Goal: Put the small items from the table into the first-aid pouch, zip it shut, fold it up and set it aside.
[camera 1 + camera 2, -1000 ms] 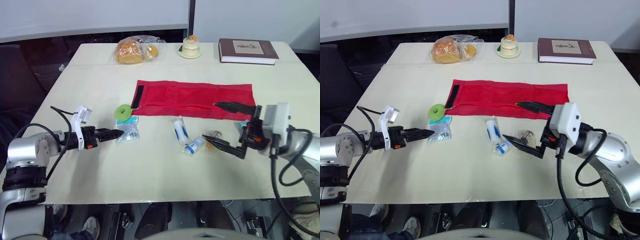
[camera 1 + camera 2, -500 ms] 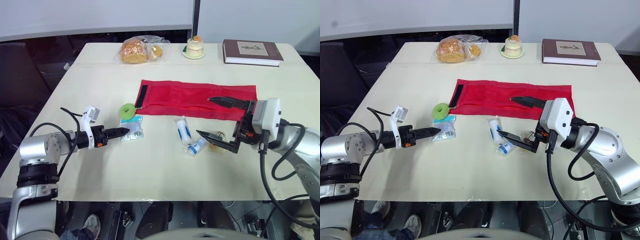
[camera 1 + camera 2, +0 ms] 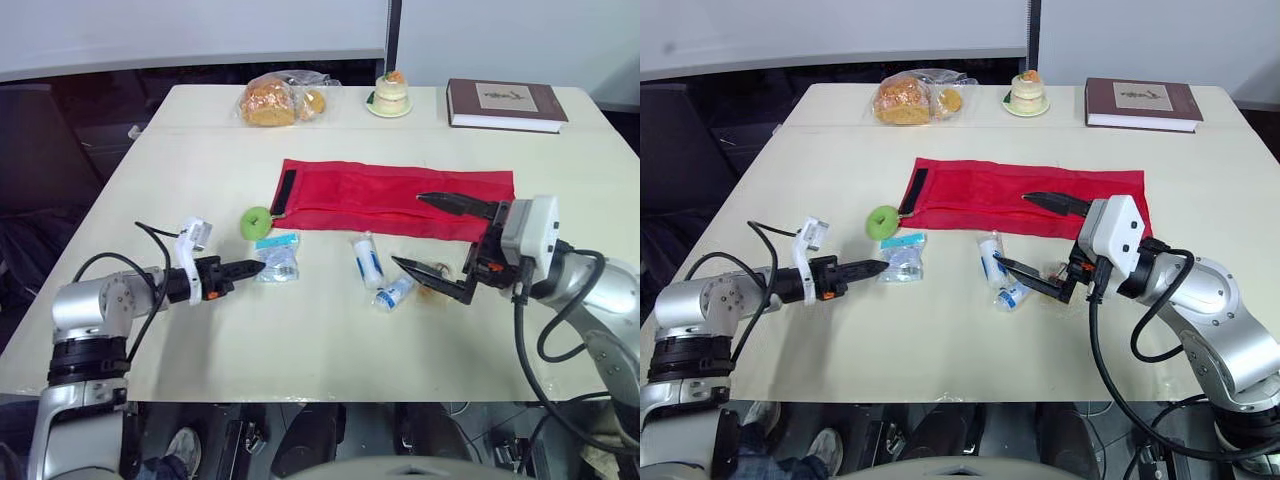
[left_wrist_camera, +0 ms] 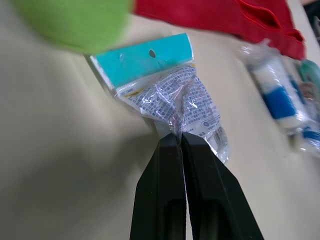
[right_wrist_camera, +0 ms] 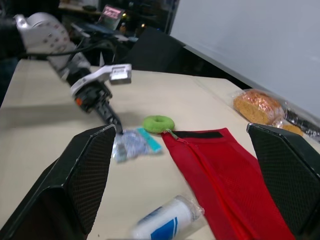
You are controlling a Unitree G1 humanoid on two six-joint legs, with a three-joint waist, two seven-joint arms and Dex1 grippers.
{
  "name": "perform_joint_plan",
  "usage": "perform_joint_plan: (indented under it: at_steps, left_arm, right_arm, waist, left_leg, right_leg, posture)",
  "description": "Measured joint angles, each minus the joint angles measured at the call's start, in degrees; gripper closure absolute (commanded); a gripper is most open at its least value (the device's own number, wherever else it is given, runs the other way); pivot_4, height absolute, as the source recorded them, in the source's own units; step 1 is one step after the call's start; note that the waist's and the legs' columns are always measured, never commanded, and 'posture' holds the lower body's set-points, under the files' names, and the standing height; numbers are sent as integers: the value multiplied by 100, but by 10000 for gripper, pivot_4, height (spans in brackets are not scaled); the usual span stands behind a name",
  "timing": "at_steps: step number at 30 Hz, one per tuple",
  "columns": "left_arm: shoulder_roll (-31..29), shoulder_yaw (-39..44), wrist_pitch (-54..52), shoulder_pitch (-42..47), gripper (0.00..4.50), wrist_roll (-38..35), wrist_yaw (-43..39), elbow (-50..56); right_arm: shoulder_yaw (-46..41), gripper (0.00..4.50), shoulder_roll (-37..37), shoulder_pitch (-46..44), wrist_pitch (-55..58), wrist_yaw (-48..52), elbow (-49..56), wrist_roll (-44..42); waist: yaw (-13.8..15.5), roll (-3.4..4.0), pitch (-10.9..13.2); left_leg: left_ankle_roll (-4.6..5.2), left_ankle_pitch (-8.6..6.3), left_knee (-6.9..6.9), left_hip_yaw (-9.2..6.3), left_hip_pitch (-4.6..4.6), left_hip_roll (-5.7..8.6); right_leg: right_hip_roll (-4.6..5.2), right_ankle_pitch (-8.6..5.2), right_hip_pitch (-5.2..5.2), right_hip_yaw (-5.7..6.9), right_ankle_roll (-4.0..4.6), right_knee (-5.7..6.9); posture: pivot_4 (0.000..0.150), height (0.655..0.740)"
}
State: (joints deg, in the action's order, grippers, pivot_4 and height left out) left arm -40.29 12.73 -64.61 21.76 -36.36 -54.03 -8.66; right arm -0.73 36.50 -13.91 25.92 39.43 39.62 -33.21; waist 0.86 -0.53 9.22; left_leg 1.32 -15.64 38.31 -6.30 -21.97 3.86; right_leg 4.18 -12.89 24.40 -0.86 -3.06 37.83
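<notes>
The red first-aid pouch [image 3: 395, 195] lies flat and open in the middle of the table. A green ring [image 3: 255, 222] sits at its left end. Just in front of the ring lies a clear packet with a teal header [image 3: 277, 262]. My left gripper [image 3: 258, 268] is shut on that packet's near edge, and the plastic [image 4: 175, 95] puckers at the fingertips. Two wrapped bandage rolls [image 3: 367, 260] [image 3: 393, 293] lie before the pouch. My right gripper [image 3: 408, 230] stands wide open to their right, one finger over the pouch and the other high above the small items [image 3: 435, 270].
Along the far edge stand a bag of bread [image 3: 272, 100], a small cake on a plate [image 3: 388, 95] and a brown book [image 3: 505, 103]. A dark chair [image 3: 40, 150] is beyond the table's left side.
My left gripper has moved forward onto the clear packet and closed on its edge. The right gripper stays wide open in about the same place.
</notes>
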Motion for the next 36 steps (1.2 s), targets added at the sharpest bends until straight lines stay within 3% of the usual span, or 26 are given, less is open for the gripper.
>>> perform_joint_plan:
  at_steps: [10,15,20,28,31,34,36]
  left_arm:
    - [1065,330,-620,676,44508,-1108,966,1423]
    - [1609,279,-779,1066,44508,-1617,1401,1836]
    - [1728,54,-861,1174,44508,-1938,1575,2120]
    - [1747,-173,-864,1173,44508,-2221,1673,2265]
    - [1739,-197,-832,1173,45000,-2230,1687,2261]
    - [1739,-204,-796,1174,45000,-2232,1698,2255]
    - [1740,-204,-760,1174,45000,-2235,1708,2227]
  right_arm:
    - [-42,0,-513,-92,1634,-1372,58,-935]
    - [-308,0,-770,-250,2831,-2531,-58,-2862]
    - [-464,0,-732,-354,3209,-4018,-674,-4964]
    - [-473,0,-682,-685,2656,-5131,-921,-6367]
    - [-468,7543,-603,-676,2515,-5248,-921,-6550]
    - [-456,20486,-524,-656,2423,-5307,-918,-6630]
    - [-448,31870,-473,-621,2344,-5341,-916,-6637]
  waist:
    - [-42,-17,10]
    - [-28,-19,11]
    - [-64,-19,11]
    - [-153,-19,11]
    - [-154,-20,12]
    - [-154,-20,12]
    - [-154,-20,12]
  left_leg:
    - [-8,-1,-2,0,-3,-5]
    - [-8,-1,0,1,-5,-4]
    - [-7,-1,-3,6,-3,-5]
    - [-6,-1,-3,11,-4,-4]
    - [-5,-1,-3,15,-4,-4]
    - [-5,-2,-3,16,-4,-4]
    - [-4,-2,-3,17,-4,-4]
  right_leg:
    - [-6,1,11,-2,2,5]
    - [-5,2,10,-4,3,4]
    - [-10,2,11,-6,4,5]
    - [-20,2,11,-1,3,4]
    - [-27,2,10,0,3,4]
    - [-34,1,11,1,2,4]
    - [-35,1,11,0,2,4]
  posture:
    - [1500,7289]
    - [1500,7289]
    - [1500,7289]
    - [1500,7289]
    - [1500,7289]
    - [1500,7289]
    - [1500,7289]
